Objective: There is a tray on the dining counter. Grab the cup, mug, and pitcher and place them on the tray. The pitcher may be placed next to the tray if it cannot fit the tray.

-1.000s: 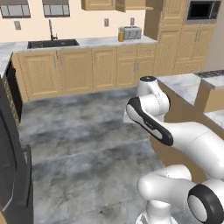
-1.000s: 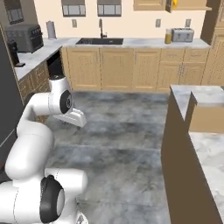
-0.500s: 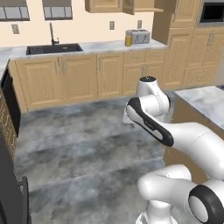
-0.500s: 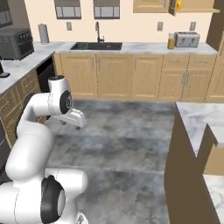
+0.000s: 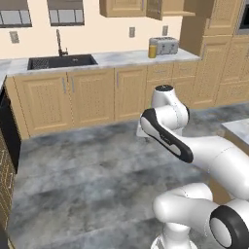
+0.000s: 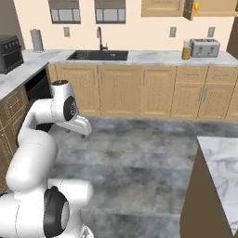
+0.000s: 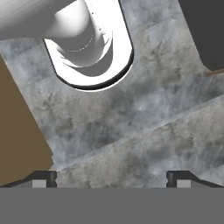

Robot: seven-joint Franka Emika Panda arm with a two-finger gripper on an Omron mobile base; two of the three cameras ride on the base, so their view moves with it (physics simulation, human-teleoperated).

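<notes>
My gripper [image 7: 111, 180] points down at the grey stone floor, open, with nothing between its fingertips [image 7: 43, 179]. The hand [image 6: 76, 126] hangs low in front of the arm. On the far worktop beside the toaster stands a small cylinder, pale above and orange below, which looks like the pitcher [image 5: 152, 49] [image 6: 186, 50]. A small yellow thing [image 6: 196, 7] sits in the open wall cabinet; whether it is the cup or the mug I cannot tell. A corner of the dining counter [image 6: 224, 163] [image 5: 239, 128] is at the right. The tray is out of view.
Wooden base cabinets [image 5: 92, 95] run along the far wall under a marble worktop with a sink [image 5: 61, 61] and a toaster [image 5: 164, 45]. A dark appliance [image 6: 10, 47] stands on the left worktop. Open floor [image 6: 139, 158] lies between me and the cabinets.
The whole picture has shifted: the base has driven towards the sink wall, and the dining counter has slid to the right edge. The arm keeps its pose, gripper still open.
</notes>
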